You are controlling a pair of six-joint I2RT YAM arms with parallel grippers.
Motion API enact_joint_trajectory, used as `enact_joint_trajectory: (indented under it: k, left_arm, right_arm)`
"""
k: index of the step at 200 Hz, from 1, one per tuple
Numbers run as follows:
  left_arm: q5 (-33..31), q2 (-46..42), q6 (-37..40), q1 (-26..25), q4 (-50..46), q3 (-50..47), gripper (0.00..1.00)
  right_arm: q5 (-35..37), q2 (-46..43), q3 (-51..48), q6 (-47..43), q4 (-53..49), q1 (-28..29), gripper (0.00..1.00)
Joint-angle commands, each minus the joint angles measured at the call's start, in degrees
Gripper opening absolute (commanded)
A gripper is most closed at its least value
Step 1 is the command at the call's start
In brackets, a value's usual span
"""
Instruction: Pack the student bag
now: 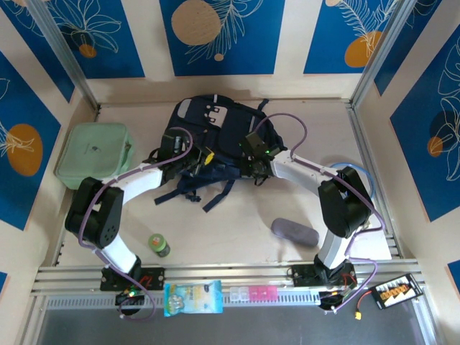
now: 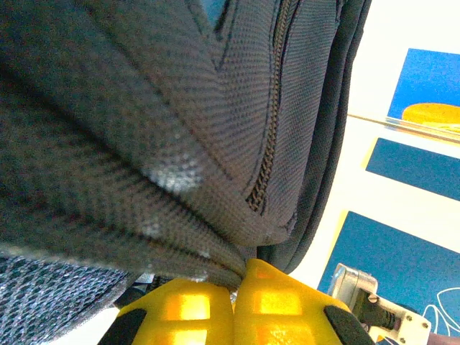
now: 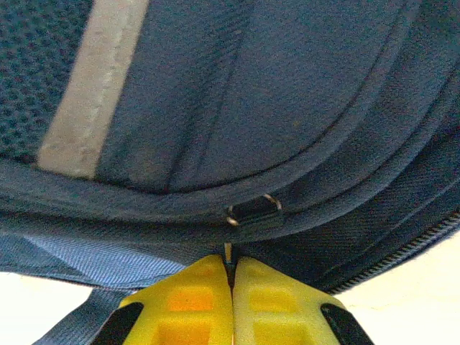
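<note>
The student bag (image 1: 208, 133), dark navy with black straps, lies at the back middle of the table. My left gripper (image 1: 205, 157) is at the bag's near left side. In the left wrist view its yellow fingers (image 2: 188, 307) are shut on a fold of the bag's dark fabric (image 2: 215, 262), beside a zip line (image 2: 267, 162). My right gripper (image 1: 256, 169) is at the bag's near right edge. In the right wrist view its jaws (image 3: 231, 261) are pressed together on a thin zip pull (image 3: 228, 251) hanging below a black slider (image 3: 253, 211) on the bag's seam.
A mint green zip case (image 1: 95, 154) lies at the far left. A small green bottle (image 1: 159, 244) stands near the left arm's base. A grey pouch (image 1: 294, 232) lies front right. A printed packet (image 1: 192, 297) and a pill box (image 1: 253, 293) rest on the front rail.
</note>
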Motion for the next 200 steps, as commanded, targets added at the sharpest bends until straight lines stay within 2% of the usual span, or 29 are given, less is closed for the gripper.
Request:
enact_joint_trajectory:
  k: [1,20,39,80,104,134,153,174,200]
  left_arm:
    - [-0.7,-1.6,2.3,1.4,1.2,-0.2,0.0]
    - [-0.5,-1.7,3.2,1.4,0.2,-0.1,0.0]
    - [-0.4,-1.5,4.0,1.4,-0.2,0.0,0.0]
    - [0.0,1.3,8.5,2.0,-2.6,2.3,0.0]
    - [2.0,6.2,18.0,4.4,-6.7,7.0,0.0]
    - [3.6,12.6,32.8,6.2,-17.4,16.8,0.19]
    - [0.8,12.9,37.3,6.5,-21.6,19.8,0.26]
    - [-4.8,9.0,40.9,7.2,-25.3,20.1,0.38]
    - [-12.7,2.5,44.5,8.1,-31.2,19.2,0.49]
  right_arm:
    - [7.1,-2.3,-2.2,0.3,-3.6,-3.6,0.06]
    - [7.2,-3.6,-3.6,1.4,-4.3,-7.1,0.06]
    - [7.3,-4.5,-3.5,0.5,-4.7,-8.2,0.06]
    - [4.8,-8.1,-3.0,-4.1,-2.8,-4.4,0.0]
    - [-1.3,-11.4,-3.3,-6.9,-0.4,-1.6,0.0]
    - [-13.3,-14.5,-4.1,-8.3,4.2,1.0,0.0]
    - [-18.7,-13.9,-3.7,-7.1,6.4,2.7,0.0]
    - [-21.0,-11.6,-2.4,-5.8,8.9,4.5,0.0]
    - [-18.8,-8.9,0.1,-4.5,8.4,5.4,0.0]
